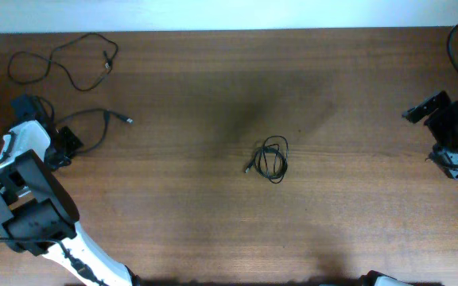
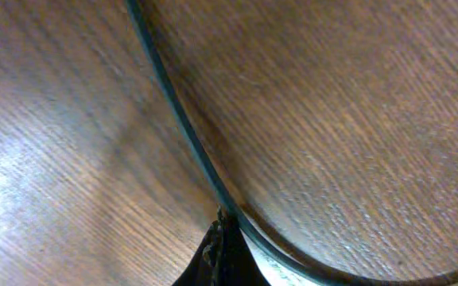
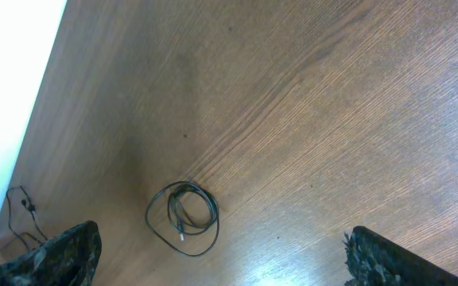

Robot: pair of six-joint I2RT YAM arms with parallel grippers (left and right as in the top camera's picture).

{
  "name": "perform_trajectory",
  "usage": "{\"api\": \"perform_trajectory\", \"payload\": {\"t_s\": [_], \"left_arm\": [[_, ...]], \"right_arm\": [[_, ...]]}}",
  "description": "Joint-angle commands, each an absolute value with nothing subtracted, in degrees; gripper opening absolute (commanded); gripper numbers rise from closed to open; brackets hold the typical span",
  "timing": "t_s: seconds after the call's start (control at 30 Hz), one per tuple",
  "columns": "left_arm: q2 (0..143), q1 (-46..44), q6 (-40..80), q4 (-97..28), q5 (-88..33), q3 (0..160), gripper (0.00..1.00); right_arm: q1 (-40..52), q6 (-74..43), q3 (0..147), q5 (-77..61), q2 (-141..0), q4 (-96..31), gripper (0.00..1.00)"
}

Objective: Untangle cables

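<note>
Three thin black cables lie apart on the wooden table. One cable [image 1: 273, 159] is coiled into a small loop at the centre and also shows as a coil [image 3: 183, 216] ahead of my right gripper. A wavy cable [image 1: 62, 57] lies at the far left. The third cable [image 1: 95, 125] curves beside my left gripper [image 1: 67, 143]. In the left wrist view this cable [image 2: 183, 131] runs into the tip of my left gripper [image 2: 224, 238], whose jaws are shut with the cable pinched between them. My right gripper [image 3: 221, 266] is wide open and holds nothing; it hovers at the right edge [image 1: 421, 111].
The bare wood table [image 1: 213, 230] has a white wall strip along its far edge [image 1: 229, 14]. The left arm's body [image 1: 22, 199] covers the near-left corner. The right arm [image 1: 456, 139] stands at the right edge.
</note>
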State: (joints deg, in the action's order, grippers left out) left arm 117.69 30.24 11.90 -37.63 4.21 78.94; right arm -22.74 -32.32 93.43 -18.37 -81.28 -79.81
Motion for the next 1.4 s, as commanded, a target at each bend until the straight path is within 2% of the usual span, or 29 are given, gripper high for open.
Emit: {"api": "perform_trajectory", "payload": {"t_s": [0.0, 0.2, 0.33, 0.57, 0.63, 0.87, 1.2, 1.37], "left_arm": [[117.4, 30.1, 12.8, -36.3, 1.1, 78.0, 0.0], [117.4, 30.0, 12.4, -31.4, -3.3, 77.2, 0.0], [117.3, 30.1, 4.1, -28.8, -3.2, 77.5, 0.0], [113.1, 30.8, 5.5, -29.5, -2.2, 78.8, 0.0], [110.5, 30.8, 5.5, -29.6, -0.1, 78.8, 0.0], [108.7, 32.2, 5.5, -31.5, 19.4, 78.8, 0.0], [109.7, 42.0, 5.2, -31.6, 18.5, 78.8, 0.0], [110.0, 45.2, -1.7, -28.8, 10.2, 78.8, 0.0]], "right_arm": [[-22.9, -31.7, 93.2, -17.7, -81.1, -79.9, 0.99], [-22.9, -31.7, 93.2, -17.7, -81.1, -80.0, 0.99], [-22.9, -31.7, 93.2, -17.7, -81.1, -80.0, 0.99], [-22.9, -31.7, 93.2, -17.7, -81.1, -79.9, 0.99], [-22.9, -31.7, 93.2, -17.7, -81.1, -79.9, 0.98], [-22.9, -31.7, 93.2, -17.7, -81.1, -80.0, 0.99], [-22.9, -31.7, 93.2, -17.7, -81.1, -79.9, 0.99], [-22.9, -31.7, 93.2, -17.7, -81.1, -79.7, 0.99]]}}
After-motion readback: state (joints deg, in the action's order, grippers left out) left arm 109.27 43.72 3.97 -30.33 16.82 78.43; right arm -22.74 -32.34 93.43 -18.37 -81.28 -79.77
